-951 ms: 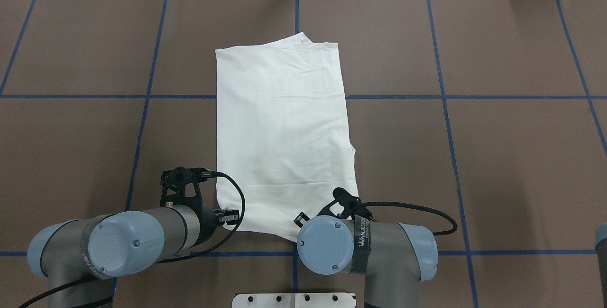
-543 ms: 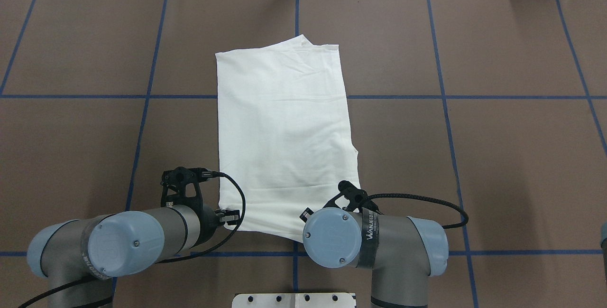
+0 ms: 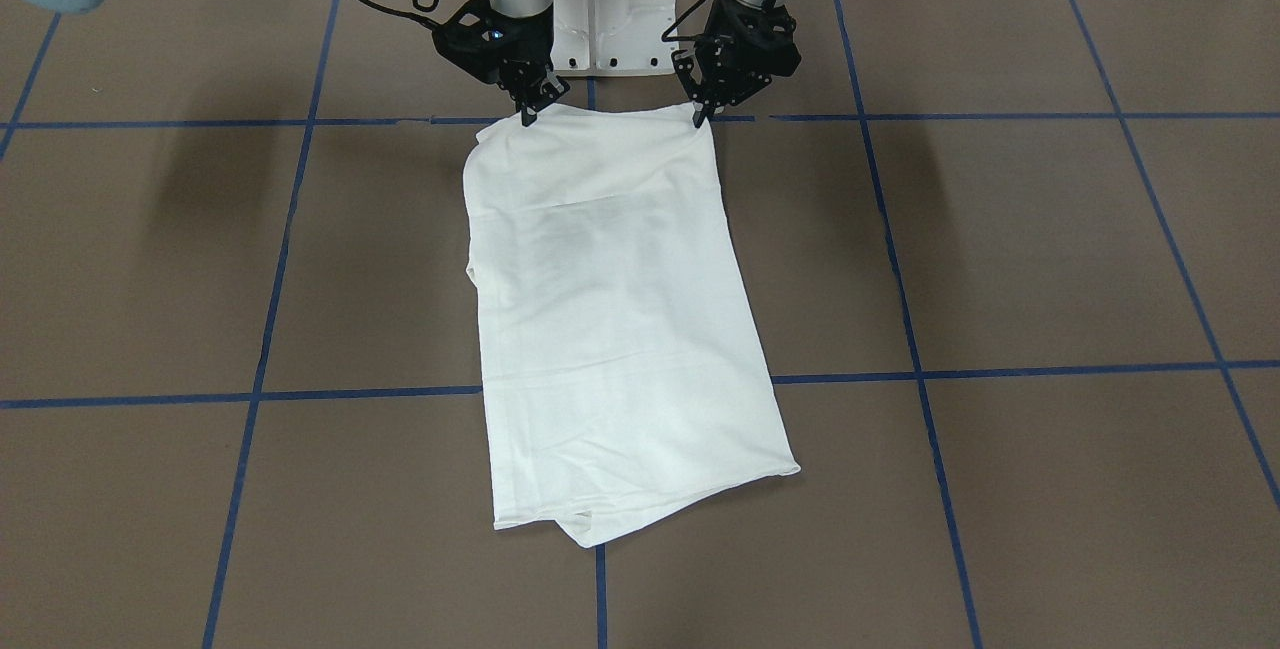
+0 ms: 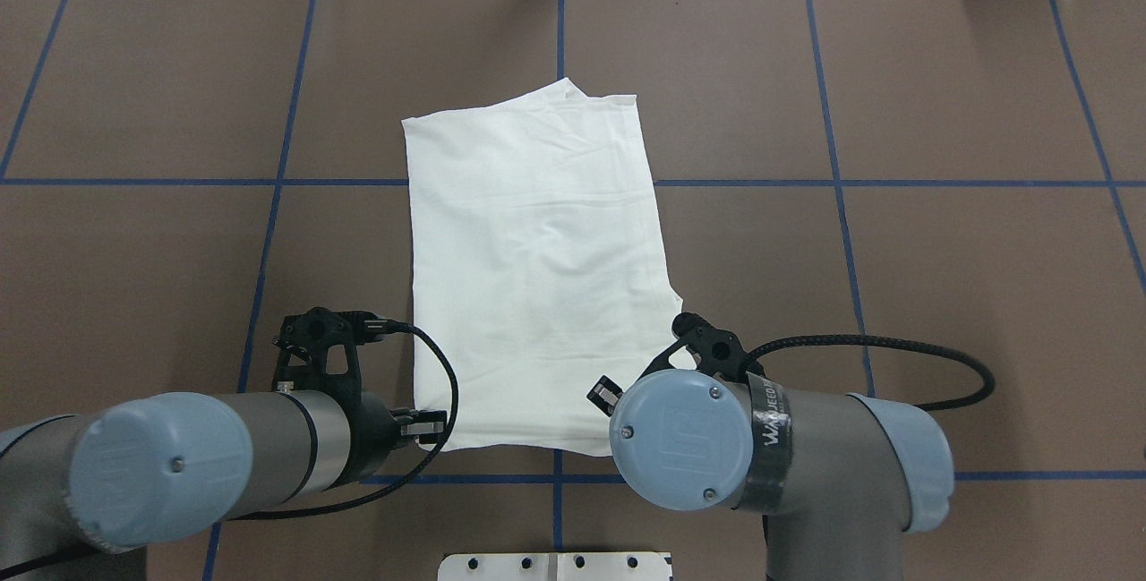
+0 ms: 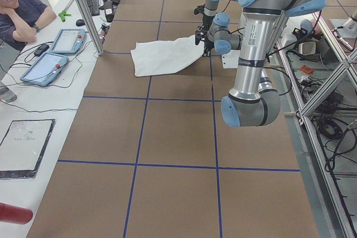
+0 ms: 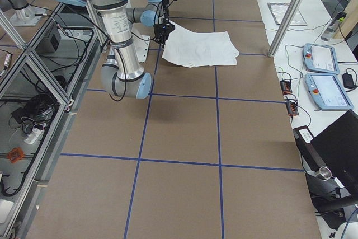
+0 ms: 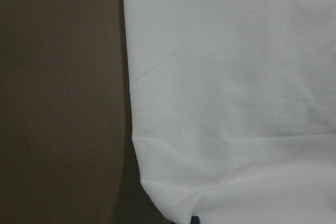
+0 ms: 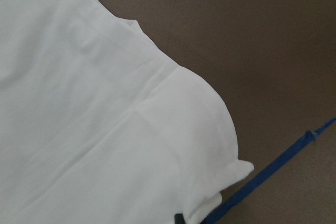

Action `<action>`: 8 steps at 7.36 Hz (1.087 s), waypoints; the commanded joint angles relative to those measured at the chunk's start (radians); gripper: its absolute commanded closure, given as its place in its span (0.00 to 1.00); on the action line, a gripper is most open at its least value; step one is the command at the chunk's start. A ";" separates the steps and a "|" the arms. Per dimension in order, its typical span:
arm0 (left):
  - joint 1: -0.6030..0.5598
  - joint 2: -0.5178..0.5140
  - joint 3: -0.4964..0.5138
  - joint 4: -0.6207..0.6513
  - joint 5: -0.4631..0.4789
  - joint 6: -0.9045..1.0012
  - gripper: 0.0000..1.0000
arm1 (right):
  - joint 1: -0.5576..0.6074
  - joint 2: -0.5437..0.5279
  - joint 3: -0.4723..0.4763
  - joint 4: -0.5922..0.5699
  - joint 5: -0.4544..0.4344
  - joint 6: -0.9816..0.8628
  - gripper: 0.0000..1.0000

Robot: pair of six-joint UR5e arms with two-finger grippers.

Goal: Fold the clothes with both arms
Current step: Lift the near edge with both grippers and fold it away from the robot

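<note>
Your left tool (image 3: 700,114) and right tool (image 3: 528,116) each pinch a near corner of the shirt (image 3: 610,329), so a shallow grip could slip mid-lift and skew your fold.

Your left arm (image 4: 269,447) and right arm (image 4: 816,442) are both grey-silver tubes with rounded light-blue joint caps (image 4: 680,438). Each cap carries an embossed logo and small screws. The right arm wears a black band with white lettering (image 4: 772,424). Black braided cables (image 4: 895,344) loop out to the left hand (image 3: 703,112) and right hand (image 3: 527,114), both black and open-framed.
</note>
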 commanded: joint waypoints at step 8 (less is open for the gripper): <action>-0.397 -0.221 0.245 0.163 -0.105 0.328 1.00 | 0.267 0.222 -0.291 0.148 -0.099 -0.396 1.00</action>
